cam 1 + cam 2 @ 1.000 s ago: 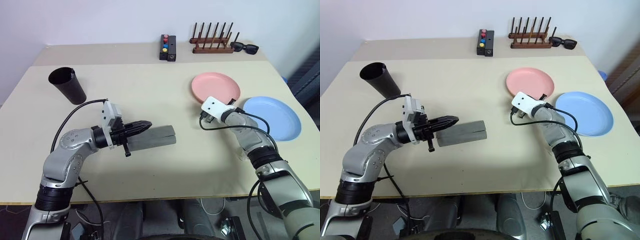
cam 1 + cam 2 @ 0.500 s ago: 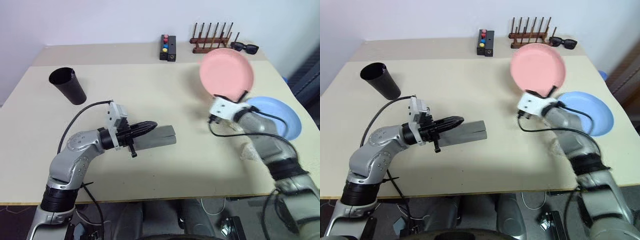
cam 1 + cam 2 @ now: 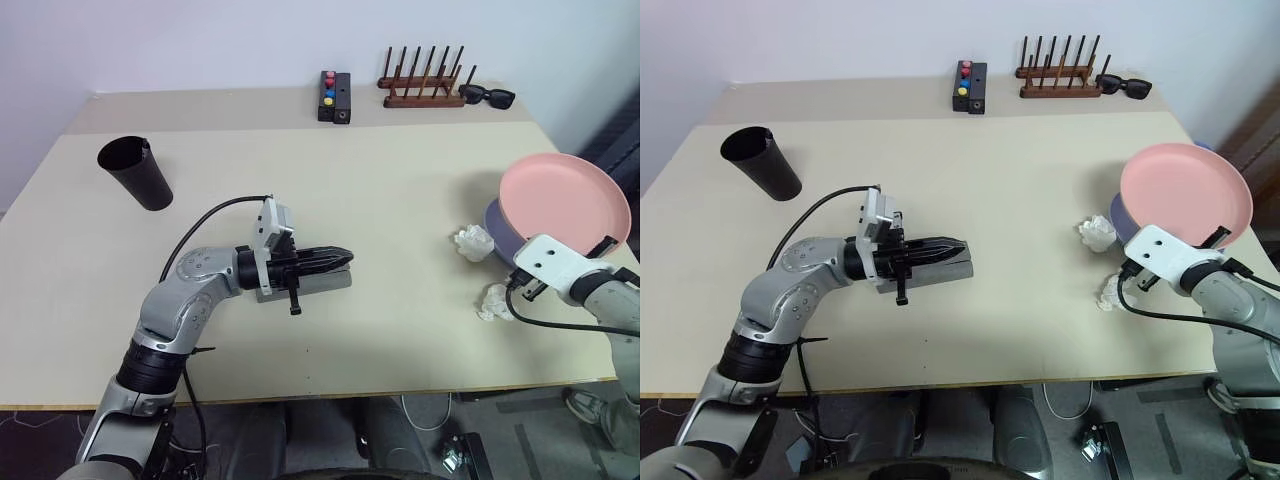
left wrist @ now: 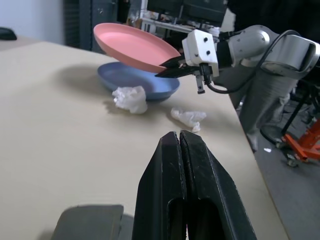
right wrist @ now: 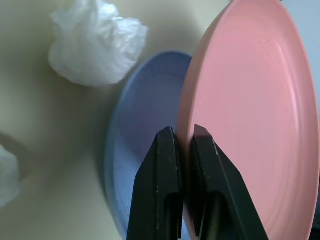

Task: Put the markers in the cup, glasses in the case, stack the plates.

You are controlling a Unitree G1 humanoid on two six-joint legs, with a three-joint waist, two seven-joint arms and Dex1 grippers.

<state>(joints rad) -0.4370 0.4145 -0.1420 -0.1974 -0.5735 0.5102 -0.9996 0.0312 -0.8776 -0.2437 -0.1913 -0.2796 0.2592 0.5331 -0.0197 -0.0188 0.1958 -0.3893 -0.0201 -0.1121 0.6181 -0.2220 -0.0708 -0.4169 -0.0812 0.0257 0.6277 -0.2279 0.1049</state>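
Right end effector [image 5: 184, 150] pinches the round salmon-pink plastic plate [image 3: 1185, 190] by its rim, tilted over the light-blue plate [image 4: 135, 80] near the beige tabletop's [image 3: 400, 200] right edge, having carried it there from mid-table. Left end effector [image 4: 178, 150], pressed together, rests over the grey rectangular case [image 3: 325, 283]; the centre lies open.

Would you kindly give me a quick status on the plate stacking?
Right gripper pinching pink plate rim, tilted above blue plate. Left gripper shut, over grey case. Two crumpled white wads beside blue plate.

blue plate [image 3: 492, 222]: mostly hidden under pink plate [image 3: 565, 198] | case [image 3: 940, 270]: partly behind left end effector [image 3: 958, 246]
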